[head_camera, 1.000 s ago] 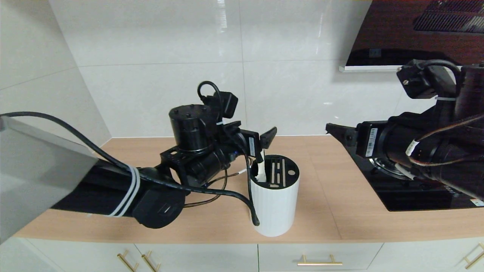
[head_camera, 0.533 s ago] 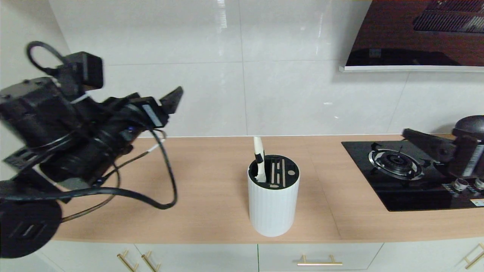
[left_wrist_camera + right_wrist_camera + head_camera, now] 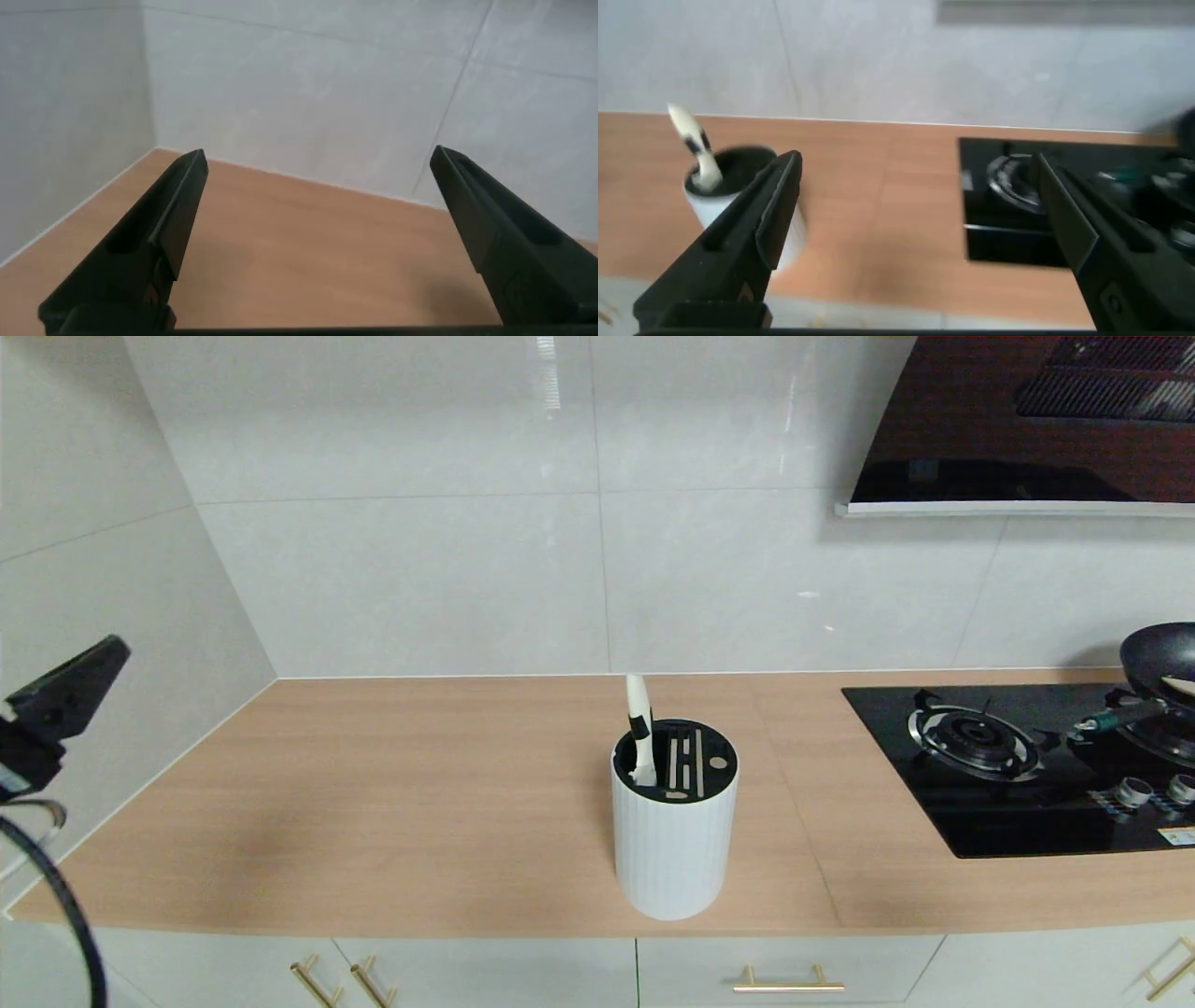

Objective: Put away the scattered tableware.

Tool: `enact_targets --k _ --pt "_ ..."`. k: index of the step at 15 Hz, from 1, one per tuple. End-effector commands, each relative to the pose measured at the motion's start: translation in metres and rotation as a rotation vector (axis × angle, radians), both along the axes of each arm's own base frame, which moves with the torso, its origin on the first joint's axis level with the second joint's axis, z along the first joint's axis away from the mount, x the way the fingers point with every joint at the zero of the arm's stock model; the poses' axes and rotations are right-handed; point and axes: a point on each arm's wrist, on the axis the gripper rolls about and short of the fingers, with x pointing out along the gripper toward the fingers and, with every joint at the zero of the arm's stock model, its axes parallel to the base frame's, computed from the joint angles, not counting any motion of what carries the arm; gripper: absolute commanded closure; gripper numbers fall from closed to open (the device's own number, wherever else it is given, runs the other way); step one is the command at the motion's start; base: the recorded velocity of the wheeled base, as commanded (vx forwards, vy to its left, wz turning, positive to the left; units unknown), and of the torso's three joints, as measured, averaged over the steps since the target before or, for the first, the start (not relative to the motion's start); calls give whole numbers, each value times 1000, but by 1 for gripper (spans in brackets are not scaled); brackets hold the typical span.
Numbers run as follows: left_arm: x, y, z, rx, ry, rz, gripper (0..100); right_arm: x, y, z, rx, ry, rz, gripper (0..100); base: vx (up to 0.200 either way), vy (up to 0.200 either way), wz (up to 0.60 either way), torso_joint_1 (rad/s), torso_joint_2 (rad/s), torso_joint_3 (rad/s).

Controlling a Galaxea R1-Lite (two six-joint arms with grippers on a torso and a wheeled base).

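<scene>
- The white utensil [image 3: 638, 714] stands in the holder [image 3: 674, 845] at the centre of the head view. Its long axis is near upright, with the tip leaning slightly to the upper left.
- The holder rests on the counter [image 3: 420, 784], with the hob [image 3: 1008, 784] at the right.
- The left gripper [image 3: 318, 243] is spread and empty. One of its fingers [image 3: 70, 683] is at the far left edge, well apart.
- The right gripper [image 3: 915, 233] is also spread and empty. It faces the holder, so it is likely better placed.

The holder [image 3: 674, 859] is standing on the counter [image 3: 420, 803], well right of my left gripper [image 3: 318, 157], a utensil [image 3: 638, 705] sitting in it.
</scene>
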Motion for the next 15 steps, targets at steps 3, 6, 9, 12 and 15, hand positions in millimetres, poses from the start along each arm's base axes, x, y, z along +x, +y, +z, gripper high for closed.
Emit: enact_targets --k 3,6,9,12,15 --pt "-119 -5 -23 21 -15 -116 0 -43 -9 -9 35 -146 -146 0 0 0 0 0 0 0" --pt "-154 -6 -45 23 -23 -124 0 -58 -9 -34 36 -178 -190 0 0 0 0 0 0 0" --pt "-169 -8 -62 27 -16 -179 0 -72 -4 -52 21 -186 -247 0 0 0 0 0 0 0" --pt "-171 -10 -76 6 -14 -260 0 -73 -1 -74 17 -164 -265 0 0 0 0 0 0 0" --pt "-173 -11 -95 27 -14 -413 0 -70 -3 -78 23 -146 -315 0 0 0 0 0 0 0"
